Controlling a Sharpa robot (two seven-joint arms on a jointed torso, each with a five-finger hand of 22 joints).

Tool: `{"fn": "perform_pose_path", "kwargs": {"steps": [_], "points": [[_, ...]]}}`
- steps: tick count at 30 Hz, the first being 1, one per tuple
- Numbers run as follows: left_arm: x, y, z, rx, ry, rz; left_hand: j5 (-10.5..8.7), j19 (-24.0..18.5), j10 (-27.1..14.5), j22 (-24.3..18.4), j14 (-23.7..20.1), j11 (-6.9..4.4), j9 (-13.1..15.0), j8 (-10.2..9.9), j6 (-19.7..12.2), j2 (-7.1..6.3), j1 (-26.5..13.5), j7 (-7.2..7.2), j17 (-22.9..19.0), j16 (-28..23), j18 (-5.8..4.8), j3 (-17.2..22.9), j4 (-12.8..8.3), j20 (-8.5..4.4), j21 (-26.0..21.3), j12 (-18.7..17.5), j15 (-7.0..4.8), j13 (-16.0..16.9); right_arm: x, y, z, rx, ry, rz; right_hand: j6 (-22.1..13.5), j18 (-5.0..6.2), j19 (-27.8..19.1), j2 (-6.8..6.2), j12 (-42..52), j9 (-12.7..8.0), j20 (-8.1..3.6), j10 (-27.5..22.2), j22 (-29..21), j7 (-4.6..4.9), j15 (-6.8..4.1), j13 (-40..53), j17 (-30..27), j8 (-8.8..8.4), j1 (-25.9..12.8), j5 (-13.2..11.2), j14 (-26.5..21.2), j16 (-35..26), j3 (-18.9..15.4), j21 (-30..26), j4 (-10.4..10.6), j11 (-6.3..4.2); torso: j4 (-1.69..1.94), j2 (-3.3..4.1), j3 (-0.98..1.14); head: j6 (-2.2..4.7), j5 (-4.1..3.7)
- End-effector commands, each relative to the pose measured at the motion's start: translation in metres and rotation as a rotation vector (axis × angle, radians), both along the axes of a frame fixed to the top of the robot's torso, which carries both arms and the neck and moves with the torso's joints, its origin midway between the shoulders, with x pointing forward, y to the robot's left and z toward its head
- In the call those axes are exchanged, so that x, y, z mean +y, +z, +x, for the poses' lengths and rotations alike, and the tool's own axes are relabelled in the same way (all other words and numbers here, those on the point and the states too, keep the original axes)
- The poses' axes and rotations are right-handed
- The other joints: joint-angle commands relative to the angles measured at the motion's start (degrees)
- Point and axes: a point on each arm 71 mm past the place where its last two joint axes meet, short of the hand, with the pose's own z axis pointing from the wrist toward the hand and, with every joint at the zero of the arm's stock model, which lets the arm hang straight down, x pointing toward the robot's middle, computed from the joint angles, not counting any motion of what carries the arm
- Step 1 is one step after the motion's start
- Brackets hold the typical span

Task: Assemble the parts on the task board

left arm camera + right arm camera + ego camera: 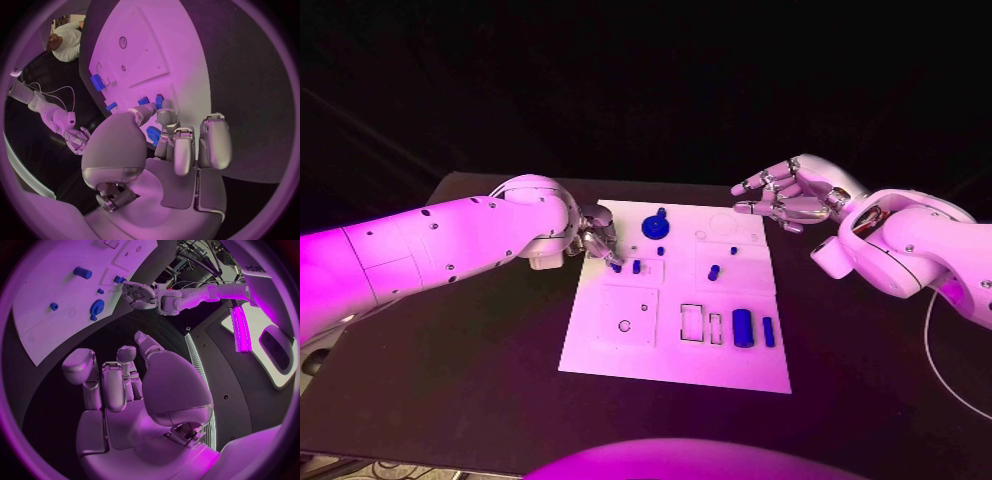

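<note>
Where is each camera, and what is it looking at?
Head view: sits on the robot's head, looks down at the white board; both arms come in, left hand and right hand.
Left wrist view: sits behind the left hand, looks along the board; its fingertips pinch a blue piece.
Right wrist view: sits behind the right hand, which holds nothing, over the dark table.
Shared: the round blue piece shows in head and right wrist views.
</note>
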Motion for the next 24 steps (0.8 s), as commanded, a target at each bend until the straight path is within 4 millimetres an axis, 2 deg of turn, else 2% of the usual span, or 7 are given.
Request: {"fn": "perform_pose_path", "kwargs": {"steps": [1, 5, 14, 20, 22, 23, 24], "points": [[-0.0062, -0.0070, -0.0014, 0.034, -0.018, 0.009, 0.26, 1.45, 0.58, 4.16, 5.94, -0.16, -0.29, 0.18, 0.59, 0.21, -1.16, -0.32, 15.09, 0.14, -0.65, 7.36, -6.88, -0.28, 0.31, 0.33, -0.46, 0.02, 0.0010, -0.0004, -0.0010, 0.006, 0.010, -0.001, -0.39, 0.43, -0.48, 0.29, -0.18, -0.08, -0.02, -0.54, -0.05, 0.17, 0.01, -0.05, -0.10, 0.39, -0.34, -0.04, 2.57, -0.28, -0.15, -0.20, 0.31, -0.04, -0.01, 0.05, -0.01, -0.11, -0.02], [-0.0067, -0.0086, 0.0004, 0.037, -0.011, 0.016, 0.12, 1.53, 0.97, 4.33, 5.94, -0.44, -0.47, 0.24, 1.23, 0.05, -2.56, -0.72, 15.09, 0.14, -0.68, 6.13, -6.02, -0.40, 0.40, 0.59, -0.64, 0.30, 0.0006, -0.0003, -0.0011, 0.005, 0.009, -0.001, -0.40, 0.44, -0.52, 0.30, -0.22, -0.08, -0.02, -0.57, -0.15, 0.17, 0.02, -0.08, -0.16, 0.39, -0.34, -0.03, 2.55, -0.33, -0.15, -0.25, 0.32, -0.04, -0.08, 0.02, 0.01, -0.20, -0.03], [-0.0056, -0.0110, 0.0007, 0.056, -0.011, 0.032, 0.07, 1.84, 1.79, 4.98, 5.94, -0.89, -1.01, 0.08, 2.64, -0.35, -4.61, -1.35, 15.09, 0.14, -0.83, 3.27, -4.58, -0.71, 0.89, 1.51, -0.99, 1.43, 0.0000, -0.0003, -0.0012, 0.005, 0.010, -0.002, -0.41, 0.47, -0.58, 0.30, -0.29, -0.08, -0.02, -0.62, -0.28, 0.17, 0.02, -0.15, -0.19, 0.39, -0.33, -0.02, 2.55, -0.35, -0.15, -0.33, 0.32, -0.04, 0.07, -0.03, 0.01, -0.44, -0.20], [-0.0040, -0.0117, 0.0002, 0.063, -0.010, 0.039, 0.09, 1.97, 2.21, 5.27, 5.94, -1.03, -1.18, 0.02, 3.12, -0.46, -4.83, -1.55, 15.09, 0.14, -0.90, 2.67, -4.44, -0.79, 1.13, 2.11, -1.08, 2.20, -0.0010, -0.0004, -0.0009, 0.005, 0.008, -0.002, -0.41, 0.48, -0.61, 0.30, -0.30, -0.08, -0.02, -0.63, -0.36, 0.17, 0.02, -0.17, -0.21, 0.39, -0.33, -0.01, 2.54, -0.37, -0.15, -0.37, 0.33, -0.04, 0.00, 0.00, -0.05, -0.56, -0.16], [-0.0036, -0.0118, -0.0001, 0.064, -0.010, 0.041, 0.27, 2.00, 2.37, 5.32, 5.94, -1.21, -1.34, -0.12, 3.31, -0.42, -4.05, -1.74, 15.09, 0.14, -0.90, 2.79, -5.10, -0.90, 1.15, 2.22, -1.21, 2.38, -0.0012, -0.0004, -0.0009, 0.005, 0.008, -0.002, -0.41, 0.48, -0.61, 0.30, -0.30, -0.08, -0.02, -0.63, -0.36, 0.17, 0.02, -0.17, -0.21, 0.39, -0.33, -0.01, 2.54, -0.37, -0.15, -0.37, 0.33, -0.04, 0.02, 0.01, -0.05, -0.62, -0.17], [-0.0034, -0.0118, -0.0002, 0.064, -0.010, 0.041, 1.03, 2.00, 2.40, 5.31, 5.94, -1.26, -1.44, -0.23, 3.33, -0.46, -3.61, -1.76, 15.09, 0.14, -0.90, 2.95, -5.51, -0.96, 1.13, 2.19, -1.27, 2.40, -0.0013, -0.0004, -0.0009, 0.005, 0.008, -0.002, -0.41, 0.48, -0.61, 0.30, -0.30, -0.08, -0.02, -0.63, -0.36, 0.17, 0.02, -0.17, -0.21, 0.39, -0.33, -0.01, 2.54, -0.37, -0.15, -0.37, 0.33, -0.04, 0.02, 0.01, -0.05, -0.62, -0.17], [-0.0033, -0.0118, -0.0003, 0.065, -0.010, 0.042, 3.75, 2.01, 2.44, 5.35, 5.94, -1.22, -1.55, -0.33, 3.46, -0.69, -3.33, -1.66, 15.09, 0.14, -0.90, 2.98, -5.90, -1.07, 1.13, 2.11, -1.30, 2.40, -0.0013, -0.0004, -0.0009, 0.005, 0.008, -0.002, -0.43, 0.50, -0.66, 0.31, -0.36, -0.08, -0.02, -0.68, -0.46, 0.18, 0.02, -0.22, -0.27, 0.39, -0.32, -0.01, 2.52, -0.41, -0.15, -0.43, 0.33, -0.04, 0.03, -0.01, -0.05, -0.61, -0.15]]}}
